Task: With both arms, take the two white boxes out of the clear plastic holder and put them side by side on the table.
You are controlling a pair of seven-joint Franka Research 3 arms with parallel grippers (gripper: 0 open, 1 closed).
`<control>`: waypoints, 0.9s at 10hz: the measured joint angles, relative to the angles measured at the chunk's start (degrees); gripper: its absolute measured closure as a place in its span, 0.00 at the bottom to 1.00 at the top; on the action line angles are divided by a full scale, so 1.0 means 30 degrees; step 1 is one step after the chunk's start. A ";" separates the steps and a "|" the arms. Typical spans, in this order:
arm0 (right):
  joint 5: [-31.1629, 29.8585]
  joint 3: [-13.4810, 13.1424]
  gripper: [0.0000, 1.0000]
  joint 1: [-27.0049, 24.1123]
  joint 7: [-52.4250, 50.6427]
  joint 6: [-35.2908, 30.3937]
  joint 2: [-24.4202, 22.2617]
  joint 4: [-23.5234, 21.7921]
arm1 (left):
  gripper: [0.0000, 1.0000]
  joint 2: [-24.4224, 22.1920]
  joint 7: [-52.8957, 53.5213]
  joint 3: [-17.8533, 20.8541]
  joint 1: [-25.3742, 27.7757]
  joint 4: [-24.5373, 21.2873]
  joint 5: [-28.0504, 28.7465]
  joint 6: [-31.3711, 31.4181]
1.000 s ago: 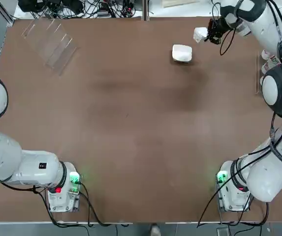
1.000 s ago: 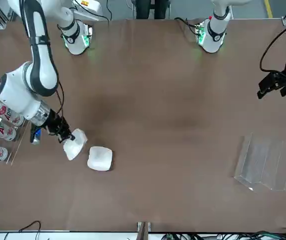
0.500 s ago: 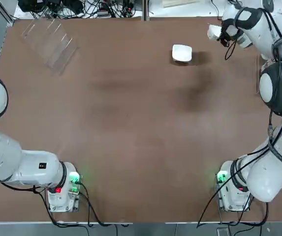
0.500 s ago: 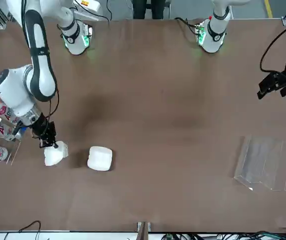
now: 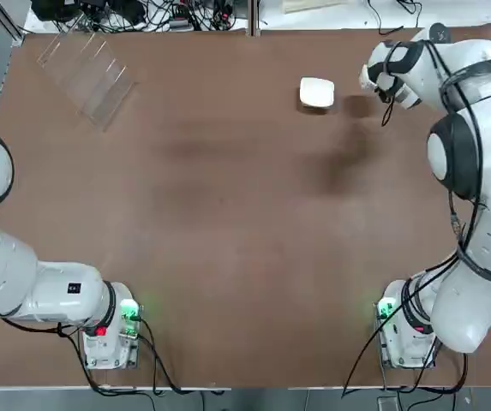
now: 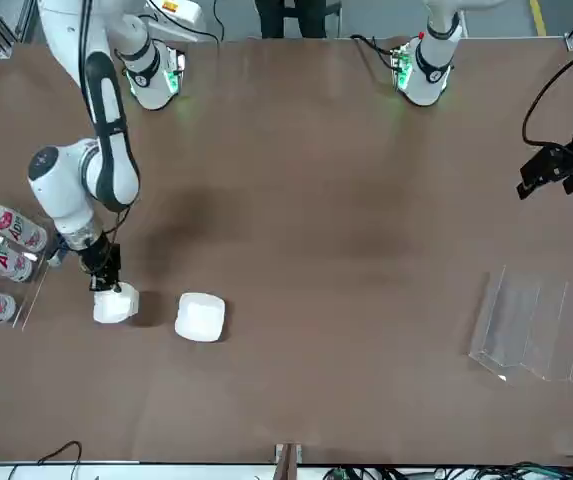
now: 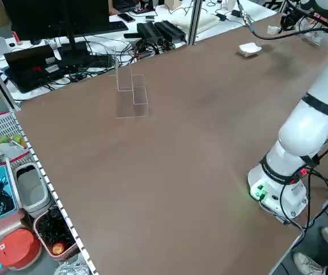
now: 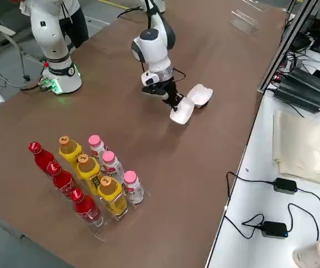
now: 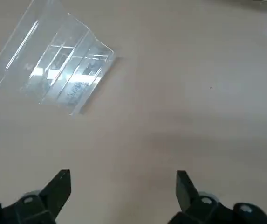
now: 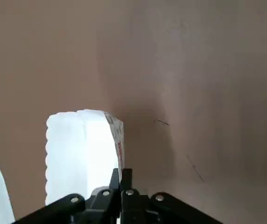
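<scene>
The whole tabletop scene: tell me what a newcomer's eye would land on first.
Probably the right arm, reaching to the table's far right with a white box in its tool, near a second white box on the table. Next, likely the red, yellow and pink-capped bottles at the table's right side, then the clear plastic holder at the far left.

From here, pink-capped bottles (image 8: pixel 114 166) stand beside the yellow bottles (image 8: pixel 94 173), with red bottles (image 8: pixel 63 181) on those yellow bottles' other side.

Plain white box (image 6: pixel 200 317), brown table (image 6: pixel 366 250)
</scene>
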 joint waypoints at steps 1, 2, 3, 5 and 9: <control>0.0595 0.0430 0.98 0.0014 0.0037 0.0445 0.0499 0.0049 | 0.00 0.0000 0.0000 0.0013 0.0112 0.0000 0.0000 0.0000; 0.1018 0.0822 0.98 0.0014 0.0071 0.0734 0.0905 0.0150 | 0.00 0.0000 0.0000 0.0017 0.0135 0.0001 0.0000 0.0000; 0.1441 0.1104 0.98 0.0014 0.0095 0.0846 0.1259 0.0281 | 0.00 0.0000 -0.0001 0.0012 0.0122 0.0003 0.0000 0.0000; 0.2216 0.1737 0.98 0.0011 0.0096 0.1474 0.1973 0.0446 | 0.00 0.0000 -0.0001 -0.0039 0.0066 0.0007 0.0000 0.0000; 0.3371 0.2349 0.98 0.0027 0.0119 0.1810 0.2458 0.0802 | 0.00 0.0017 -0.0002 -0.0099 -0.0152 -0.0009 0.0377 -0.0003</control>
